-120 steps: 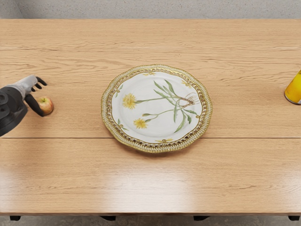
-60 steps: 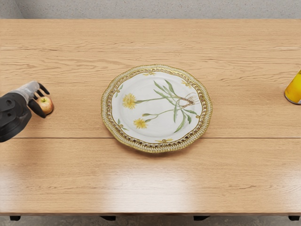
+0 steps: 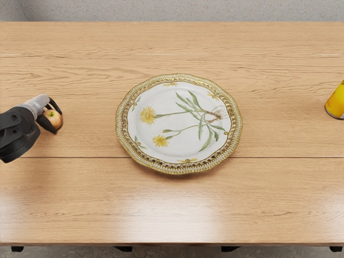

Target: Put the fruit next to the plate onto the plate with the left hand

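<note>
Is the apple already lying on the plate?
No, the apple lies on the table to the left of the plate, with the left hand curled around it.

Fruit (image 3: 53, 117) left of plate (image 3: 129, 102), on table (image 3: 172, 204)

Yellow thing (image 3: 336, 101), perhaps a bottle, half off-frame.
</note>
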`<state>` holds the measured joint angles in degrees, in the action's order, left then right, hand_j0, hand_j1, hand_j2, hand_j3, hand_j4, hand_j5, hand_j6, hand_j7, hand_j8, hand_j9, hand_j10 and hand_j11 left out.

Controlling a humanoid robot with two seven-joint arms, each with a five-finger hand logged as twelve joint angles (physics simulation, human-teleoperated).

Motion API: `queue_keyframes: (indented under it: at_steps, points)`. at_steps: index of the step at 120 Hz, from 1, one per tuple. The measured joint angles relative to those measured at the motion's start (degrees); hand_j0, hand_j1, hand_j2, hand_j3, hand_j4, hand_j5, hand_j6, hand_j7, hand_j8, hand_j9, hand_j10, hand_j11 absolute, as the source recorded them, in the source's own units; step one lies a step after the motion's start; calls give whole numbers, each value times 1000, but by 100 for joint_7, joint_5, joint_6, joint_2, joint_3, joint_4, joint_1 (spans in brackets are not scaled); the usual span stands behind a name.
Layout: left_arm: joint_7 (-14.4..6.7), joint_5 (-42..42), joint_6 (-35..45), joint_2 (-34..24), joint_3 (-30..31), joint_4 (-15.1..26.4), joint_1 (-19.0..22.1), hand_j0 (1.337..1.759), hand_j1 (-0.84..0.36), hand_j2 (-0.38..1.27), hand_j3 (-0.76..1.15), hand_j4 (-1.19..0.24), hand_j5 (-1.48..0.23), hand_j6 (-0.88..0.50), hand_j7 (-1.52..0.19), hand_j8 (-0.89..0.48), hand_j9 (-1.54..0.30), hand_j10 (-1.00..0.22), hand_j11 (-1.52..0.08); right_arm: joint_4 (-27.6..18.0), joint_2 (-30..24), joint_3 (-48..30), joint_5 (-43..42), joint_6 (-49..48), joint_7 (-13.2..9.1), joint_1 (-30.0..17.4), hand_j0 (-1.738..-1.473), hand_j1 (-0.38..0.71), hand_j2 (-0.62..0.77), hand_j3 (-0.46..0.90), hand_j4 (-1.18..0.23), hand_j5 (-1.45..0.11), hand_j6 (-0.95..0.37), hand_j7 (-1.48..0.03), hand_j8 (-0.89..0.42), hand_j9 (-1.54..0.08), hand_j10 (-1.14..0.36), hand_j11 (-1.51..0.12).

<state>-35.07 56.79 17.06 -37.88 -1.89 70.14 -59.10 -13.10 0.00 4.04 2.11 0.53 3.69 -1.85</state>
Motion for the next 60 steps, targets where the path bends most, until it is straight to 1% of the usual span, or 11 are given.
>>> queue_keyframes:
  at_steps: [6,11,27,31,38,47,50,53,57,58,60]
  points:
    - [0,-117,-16,0,-85,0,-16,1653,-250,169,0,-573,-849,-379,-842,-438,-843,-628,-841,0,0,0,0,0,0,0,-1658,-335,-2,0,-12,-15,-11,-15,-11,-15,-11,-15]
    - [2,-267,-41,0,-219,0,-38,1653,-248,164,0,-576,-859,-377,-852,-432,-854,-635,-852,0,0,0,0,0,0,0,-1658,-335,-2,0,-12,-15,-11,-15,-11,-15,-11,-15]
    - [2,-1005,-392,12,-939,1,-83,1653,-245,161,0,-568,-878,-369,-866,-427,-869,-645,-867,1,0,0,0,0,0,0,-1658,-335,-2,0,-12,-15,-11,-15,-11,-15,-11,-15]
    - [1,-1103,-461,148,-1099,-1,-108,1653,-246,159,0,-572,-878,-366,-865,-412,-870,-647,-867,0,0,0,0,0,0,0,-1658,-335,-2,0,-12,-15,-11,-15,-11,-15,-11,-15]
    - [4,-1235,-551,201,-1355,4,-168,1653,-242,212,0,-588,-883,-376,-868,-427,-869,-647,-868,0,0,0,0,0,0,0,-1658,-335,-2,0,-12,-15,-11,-15,-11,-15,-11,-15]
    - [2,-1364,-736,291,-1686,13,-249,1653,-254,171,0,-592,-875,-374,-860,-408,-868,-650,-866,-1,0,0,0,0,0,0,-1658,-335,-2,0,-12,-15,-11,-15,-11,-15,-11,-15]
    - [3,-1414,-798,376,-1767,18,-307,1654,-267,217,0,-591,-877,-374,-860,-406,-865,-650,-864,-1,0,0,0,0,0,0,-1658,-335,-2,0,-12,-15,-11,-15,-11,-15,-11,-15]
    - [3,-1450,-849,467,-1841,24,-346,1654,-273,213,0,-605,-877,-372,-861,-399,-865,-650,-864,0,0,0,0,0,0,0,-1658,-335,-2,0,-12,-15,-11,-15,-11,-15,-11,-15]
    - [5,-1493,-913,557,-1944,30,-370,1655,-287,266,0,-603,-879,-367,-861,-403,-863,-650,-862,0,0,0,0,0,0,0,-1658,-335,-2,0,-12,-15,-11,-15,-11,-15,-11,-15]
    - [3,-1508,-928,571,-1968,32,-399,1655,-293,306,0,-604,-882,-359,-861,-413,-861,-651,-859,0,0,0,0,0,0,0,-1658,-335,-2,0,-12,-15,-11,-15,-11,-15,-11,-15]
    - [4,-1526,-952,591,-2015,35,-444,1655,-295,307,0,-602,-886,-358,-863,-399,-861,-650,-860,0,0,0,0,0,0,0,-1658,-335,-2,0,-12,-15,-11,-15,-11,-15,-11,-15]
